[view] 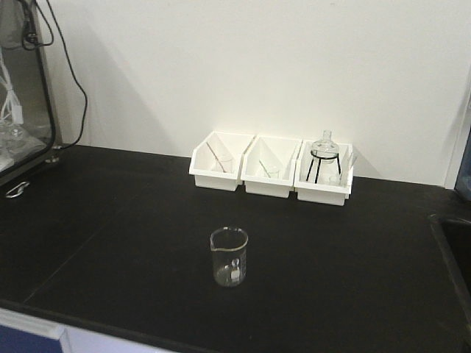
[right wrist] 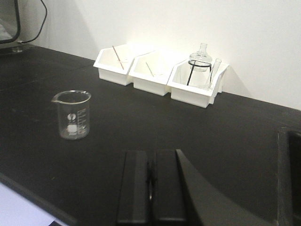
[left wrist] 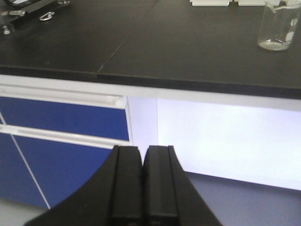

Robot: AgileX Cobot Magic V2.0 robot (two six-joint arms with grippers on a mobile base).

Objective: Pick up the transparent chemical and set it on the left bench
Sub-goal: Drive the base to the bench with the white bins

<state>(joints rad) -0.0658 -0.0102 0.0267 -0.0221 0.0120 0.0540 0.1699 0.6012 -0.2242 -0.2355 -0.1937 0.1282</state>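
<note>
The transparent chemical (view: 229,257) is a small clear glass beaker with a pour spout and a white printed mark. It stands upright on the left bench (view: 110,220), a matte black worktop, near its front edge. The left wrist view shows the beaker (left wrist: 277,26) at the top right, far from my left gripper (left wrist: 142,150), which is shut and empty below the bench edge. In the right wrist view the beaker (right wrist: 73,115) stands ahead and to the left of my right gripper (right wrist: 151,153). That gripper is shut over the worktop and apart from the beaker.
Three white bins (view: 271,168) line the white wall; the right one holds a round flask on a black tripod (view: 324,154). A glass-fronted cabinet (view: 26,88) and hanging cable (view: 77,73) stand at far left. A recessed sink (view: 456,250) lies at right. Blue drawers (left wrist: 56,122) sit below the bench.
</note>
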